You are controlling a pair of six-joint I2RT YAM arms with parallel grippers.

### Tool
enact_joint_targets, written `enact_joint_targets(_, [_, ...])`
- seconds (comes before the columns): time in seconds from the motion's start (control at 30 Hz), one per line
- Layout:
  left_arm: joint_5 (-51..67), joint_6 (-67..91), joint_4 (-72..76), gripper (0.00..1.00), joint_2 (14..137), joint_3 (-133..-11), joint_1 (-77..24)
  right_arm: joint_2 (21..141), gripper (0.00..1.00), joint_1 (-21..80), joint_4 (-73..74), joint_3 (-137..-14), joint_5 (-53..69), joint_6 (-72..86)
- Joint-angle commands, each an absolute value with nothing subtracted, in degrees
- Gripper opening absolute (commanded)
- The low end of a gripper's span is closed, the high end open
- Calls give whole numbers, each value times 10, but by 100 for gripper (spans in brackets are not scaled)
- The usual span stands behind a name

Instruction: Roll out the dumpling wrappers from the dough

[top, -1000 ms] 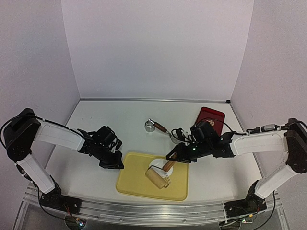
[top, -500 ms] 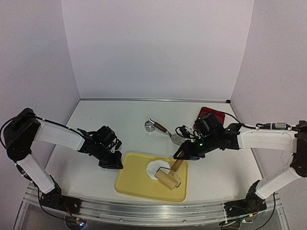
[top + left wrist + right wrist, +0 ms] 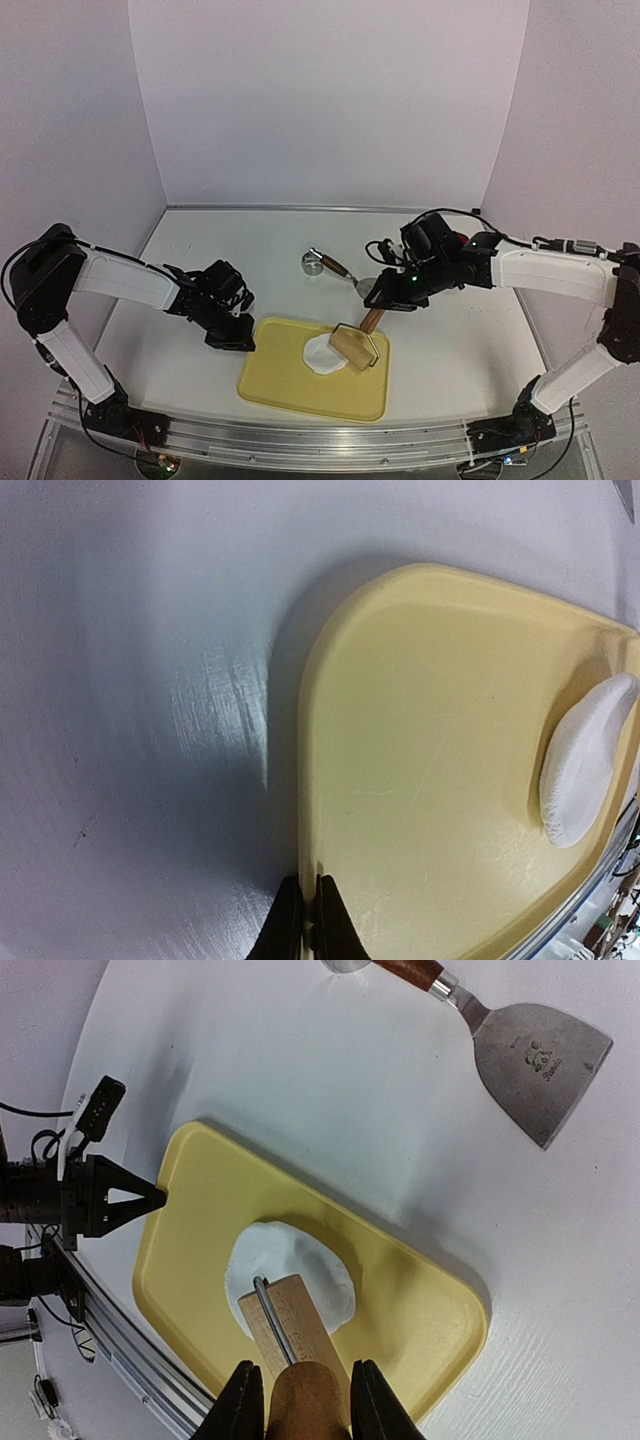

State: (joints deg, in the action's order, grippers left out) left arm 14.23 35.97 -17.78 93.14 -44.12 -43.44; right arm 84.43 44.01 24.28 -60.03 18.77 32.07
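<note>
The right end effector (image 3: 300, 1400) clamps the rolling pin (image 3: 350, 349) by its handle, roller on the 3 o'clock edge of the dough (image 3: 318, 352) (a flattish round on the tray (image 3: 290, 390)). The left end effector (image 3: 308, 925) pinches the tray's 10 o'clock rim.

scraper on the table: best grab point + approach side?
Probably take the scraper by its wooden handle, mid-length, gripper descending from above, closing across it. The blade lies flat on the table, leaving no edge to pinch; the handle is rounded and thicker. Both are busy now: right gripper shut on the roller, left gripper shut on the tray rim.
</note>
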Motion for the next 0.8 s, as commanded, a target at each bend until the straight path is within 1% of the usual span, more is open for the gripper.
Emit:
enact_joint_targets(0.0, [113, 348, -196, 0, 948, -451, -431, 882, 0, 439, 214, -646, 181, 309])
enact_joint_targets(0.17, [114, 349, -196, 0, 944, -446, -431, 923, 0, 438, 197, -648, 158, 302])
enact_joint_targets(0.27, [115, 349, -196, 0, 942, -444, -431, 943, 0, 438, 182, -629, 142, 302])
enact_joint_targets(0.37, [115, 348, -197, 0, 940, -442, -431, 967, 0, 438, 166, -599, 153, 304])
enact_joint_targets(0.53, [120, 348, -189, 0, 943, -442, -431, 1000, 0, 468, 150, -576, 157, 312])
enact_joint_targets(0.77, [124, 348, -184, 0, 951, -445, -431, 1047, 0, 492, 156, -581, 140, 317])
